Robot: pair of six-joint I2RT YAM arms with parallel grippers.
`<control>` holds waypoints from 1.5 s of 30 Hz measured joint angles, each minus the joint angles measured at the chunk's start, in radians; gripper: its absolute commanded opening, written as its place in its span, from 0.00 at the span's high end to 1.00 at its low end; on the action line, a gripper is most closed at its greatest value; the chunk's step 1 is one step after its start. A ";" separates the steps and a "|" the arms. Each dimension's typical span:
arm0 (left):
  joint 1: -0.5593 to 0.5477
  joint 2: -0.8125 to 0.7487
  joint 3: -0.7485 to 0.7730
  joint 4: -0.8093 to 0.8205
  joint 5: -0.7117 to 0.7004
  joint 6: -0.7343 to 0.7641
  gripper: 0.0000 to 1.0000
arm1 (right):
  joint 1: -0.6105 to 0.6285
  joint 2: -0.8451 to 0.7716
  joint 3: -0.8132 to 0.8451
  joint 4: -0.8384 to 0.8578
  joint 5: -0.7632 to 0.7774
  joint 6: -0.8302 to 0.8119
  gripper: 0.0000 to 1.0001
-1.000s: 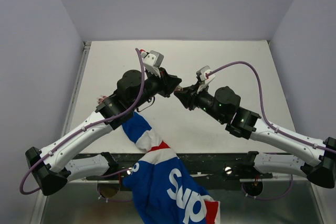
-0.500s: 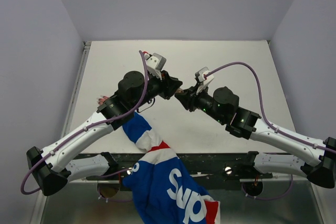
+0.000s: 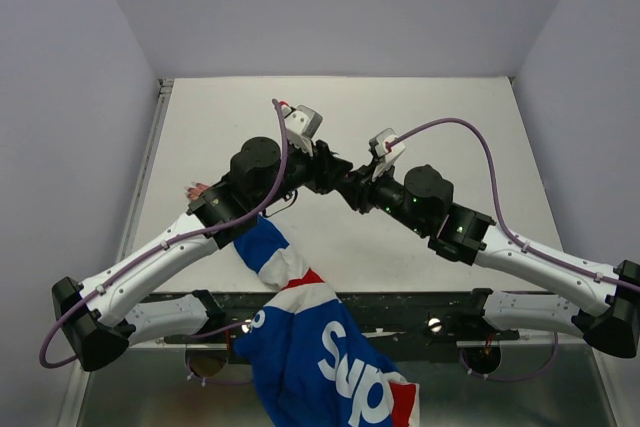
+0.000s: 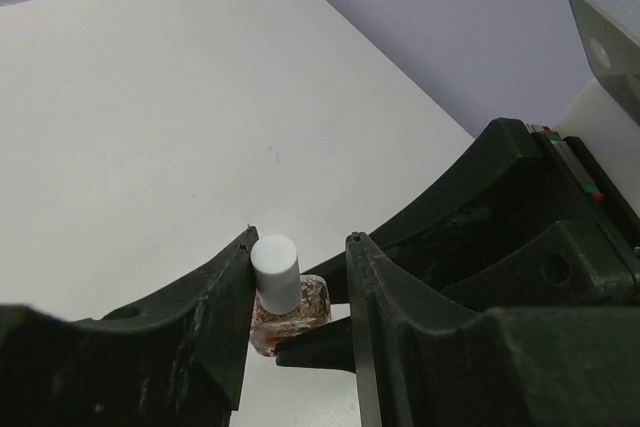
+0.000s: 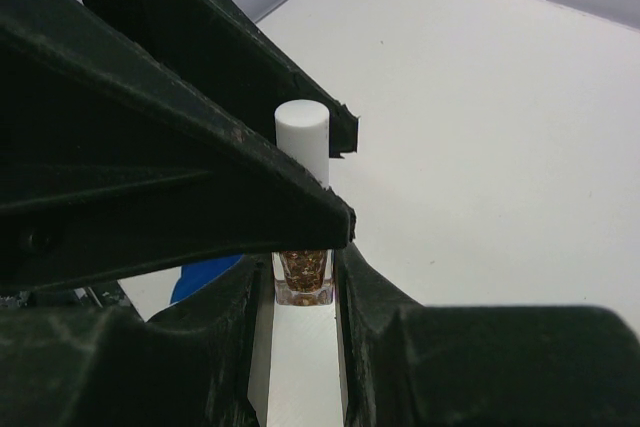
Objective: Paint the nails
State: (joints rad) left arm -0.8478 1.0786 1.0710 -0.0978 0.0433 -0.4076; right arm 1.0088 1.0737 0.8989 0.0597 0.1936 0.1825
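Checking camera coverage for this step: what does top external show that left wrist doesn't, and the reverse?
Top external only: both arms at full length, the blue, white and red sleeve, and part of a hand beyond the left arm. Left wrist only: the bottle, its white cap between the fingers of the left gripper, with a gap on one side. Both: the table, and the right gripper meeting the left one.

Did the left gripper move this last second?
Yes: left gripper came down slightly and is opening, next to the right gripper gripping the polish bottle.
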 measured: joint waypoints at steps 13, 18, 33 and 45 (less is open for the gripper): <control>-0.011 0.013 0.000 -0.018 -0.065 0.011 0.95 | 0.000 0.010 0.004 0.002 -0.005 0.000 0.99; -0.012 0.013 0.000 -0.018 -0.069 0.011 1.00 | 0.000 0.010 0.004 0.003 -0.005 0.000 0.99; 0.043 -0.080 -0.097 0.119 0.188 0.018 1.00 | -0.098 -0.057 -0.011 0.006 -0.299 0.044 0.99; 0.162 -0.127 -0.140 0.285 0.689 -0.073 1.00 | -0.221 -0.094 -0.050 0.151 -0.803 0.166 0.99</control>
State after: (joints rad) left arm -0.6861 0.9520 0.9306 0.1871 0.7319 -0.4805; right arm 0.7876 0.9798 0.8494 0.2108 -0.6094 0.3481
